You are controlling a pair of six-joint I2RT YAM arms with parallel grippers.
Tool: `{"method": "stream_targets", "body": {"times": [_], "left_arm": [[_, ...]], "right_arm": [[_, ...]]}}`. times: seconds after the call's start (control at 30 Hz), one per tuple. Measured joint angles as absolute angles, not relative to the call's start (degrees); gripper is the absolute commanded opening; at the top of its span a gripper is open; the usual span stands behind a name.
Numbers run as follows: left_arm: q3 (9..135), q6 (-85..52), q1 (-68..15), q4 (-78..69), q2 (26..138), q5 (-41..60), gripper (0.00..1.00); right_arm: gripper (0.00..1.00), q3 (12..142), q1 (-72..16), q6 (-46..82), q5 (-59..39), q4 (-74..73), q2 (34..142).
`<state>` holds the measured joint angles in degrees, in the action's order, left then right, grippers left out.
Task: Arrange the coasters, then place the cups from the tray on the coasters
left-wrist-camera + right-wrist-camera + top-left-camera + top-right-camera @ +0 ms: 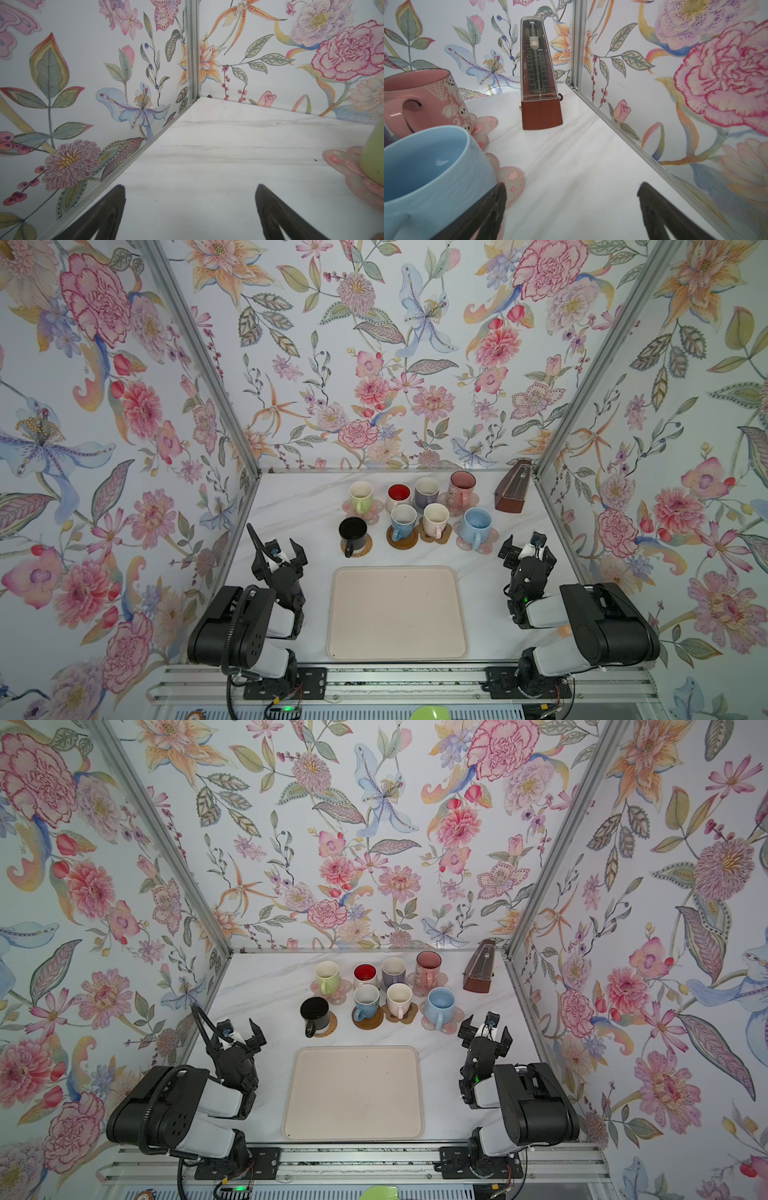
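Looking down, we see floral-papered walls (374, 364) around a white marbled tabletop (291, 506). The large beige rounded-corner tray (397, 614) lies between the left gripper (284, 551), at its 10 o'clock, and right gripper (528, 549), at 2, both spread wide, holding nothing. At 12, eight glossy handled mugs (435, 516) stand on flat coasters (402, 543), apart from both grippers.
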<state>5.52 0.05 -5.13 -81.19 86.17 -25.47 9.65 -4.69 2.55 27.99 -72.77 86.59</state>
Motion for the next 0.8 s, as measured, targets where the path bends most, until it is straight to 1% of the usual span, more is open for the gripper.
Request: {"method": "stream_targets", "body": {"times": [0.07, 0.13, 0.2, 0.37, 0.5, 0.8], "left_arm": [[6.4, 0.4, -5.1, -81.2, 86.8, -23.3, 0.99], [7.6, 1.0, -5.0, -82.8, 89.9, -21.8, 0.99], [8.2, 1.1, -4.9, -81.3, 91.4, -20.9, 0.99], [10.5, 1.3, -4.9, -78.3, 91.2, -19.9, 0.99], [13.1, 1.3, -4.9, -75.4, 91.2, -19.7, 0.99], [10.5, 1.7, -4.5, -78.0, 91.2, -19.4, 0.99]], "right_arm": [[0.99, 9.6, -4.4, 2.6, 27.3, -72.9, 86.3], [0.99, 9.6, -3.9, 2.6, 26.7, -73.4, 86.3], [0.99, 9.6, -3.2, 2.8, 25.6, -73.4, 86.3], [0.99, 10.2, -2.6, 2.8, 24.3, -75.7, 90.2], [0.99, 10.5, -2.8, 2.8, 24.0, -75.5, 90.0], [0.99, 10.6, -2.8, 2.8, 24.1, -75.7, 90.0]]}}
